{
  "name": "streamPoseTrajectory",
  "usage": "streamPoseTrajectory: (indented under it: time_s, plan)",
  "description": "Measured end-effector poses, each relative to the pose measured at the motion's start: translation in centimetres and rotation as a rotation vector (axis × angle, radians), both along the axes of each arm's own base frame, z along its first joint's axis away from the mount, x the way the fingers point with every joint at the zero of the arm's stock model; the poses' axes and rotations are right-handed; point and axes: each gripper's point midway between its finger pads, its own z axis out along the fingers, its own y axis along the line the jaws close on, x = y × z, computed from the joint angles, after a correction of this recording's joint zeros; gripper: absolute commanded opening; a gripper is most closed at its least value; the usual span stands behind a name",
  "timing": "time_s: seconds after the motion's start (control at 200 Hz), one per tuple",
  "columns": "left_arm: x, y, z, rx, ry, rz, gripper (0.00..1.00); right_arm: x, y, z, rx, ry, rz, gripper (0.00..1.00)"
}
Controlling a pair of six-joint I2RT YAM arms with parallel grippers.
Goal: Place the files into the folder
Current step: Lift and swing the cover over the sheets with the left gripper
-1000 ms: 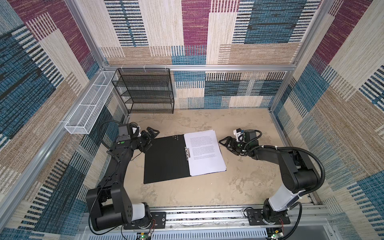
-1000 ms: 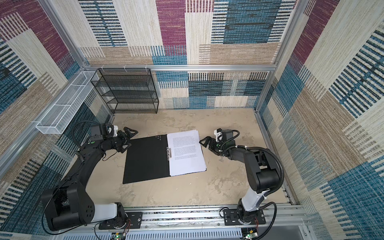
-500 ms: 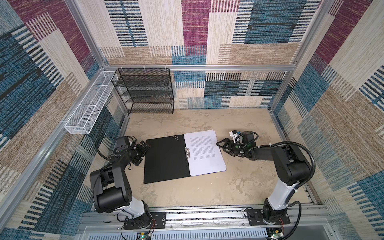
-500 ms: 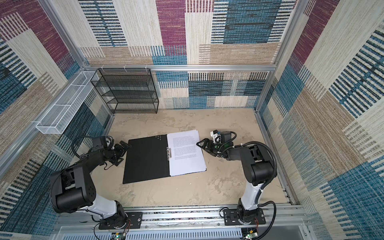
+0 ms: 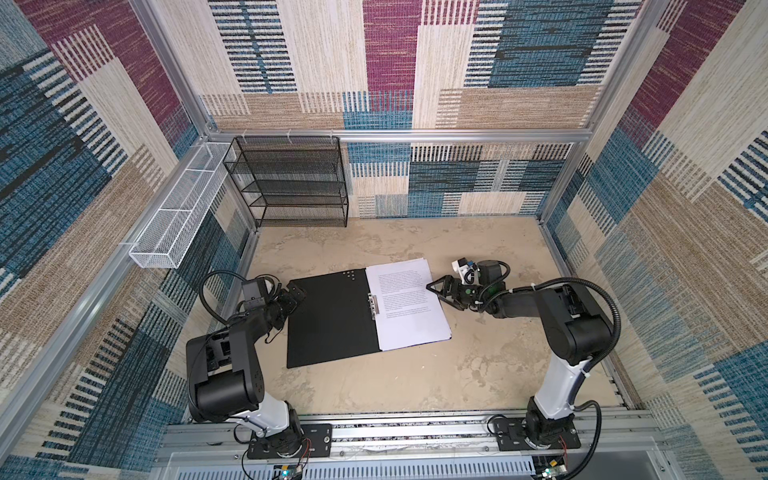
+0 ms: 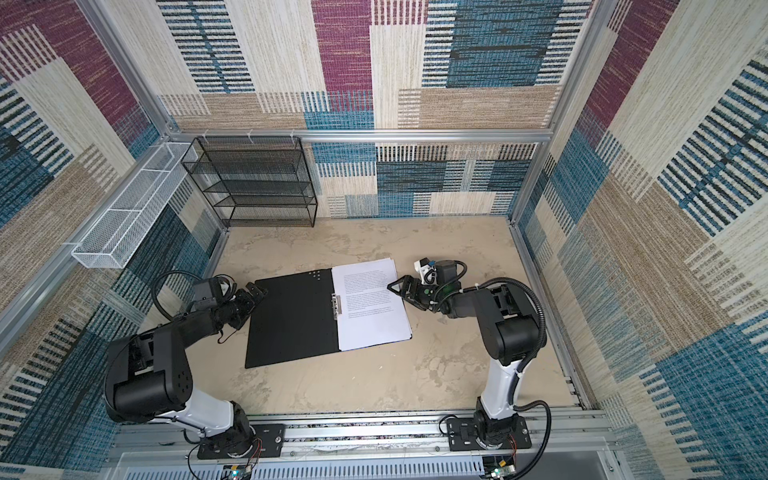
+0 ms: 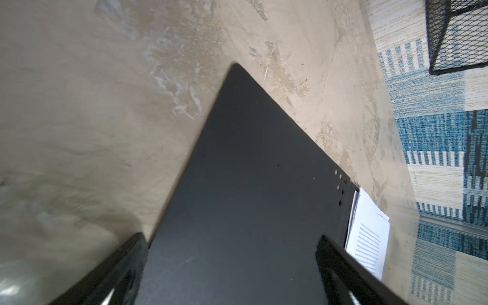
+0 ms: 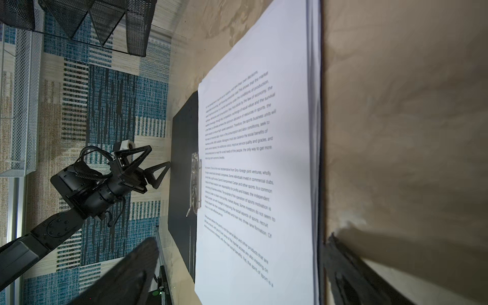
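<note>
Patchwork carpet walls box in a mottled beige desk (image 5: 415,386), with a black wire rack (image 5: 291,183) at the back left. On the left, my left claw (image 5: 296,293) sits low at the outer far corner of the folder (image 5: 332,324), jaws spread and empty. In the left wrist view the black cover (image 7: 250,198) runs between the two fingers, but I can't tell whether either touches it. The folder lies open and flat, black inside up, with the metal clip (image 5: 373,305) at the spine. The files (image 5: 409,307) are stacked on its right half, slightly fanned at the far corner. My right claw (image 5: 437,292) is spread too, gripping nothing, astride the stack's outer edge.

I judge the sheets are in and only closing remains. To do it well, I'd slip one left finger under the cover's corner, pinch lightly, and swing it over about the spine without dragging the folder. The right claw should steady the papers, then clear out before the cover lands.
</note>
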Motion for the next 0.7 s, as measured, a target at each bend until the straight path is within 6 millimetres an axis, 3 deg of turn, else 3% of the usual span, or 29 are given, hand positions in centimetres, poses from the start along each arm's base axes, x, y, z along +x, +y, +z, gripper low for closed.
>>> streamPoseTrajectory:
  time_s: [0.205, 0.511, 0.696]
  plan:
    - [-0.7, -0.3, 1.7, -0.008, -0.019, 0.007, 1.0, 0.5, 0.1, 0.0, -0.004, -0.026, -0.007, 1.0]
    - [2.0, -2.0, 10.9, -0.108, -0.276, -0.035, 1.0, 1.0, 0.0, 0.0, -0.022, -0.045, -0.032, 1.0]
    - [1.3, -7.1, 15.7, -0.288, -0.336, -0.197, 1.0, 0.1, 1.5, 0.0, 0.008, -0.02, 0.026, 1.0]
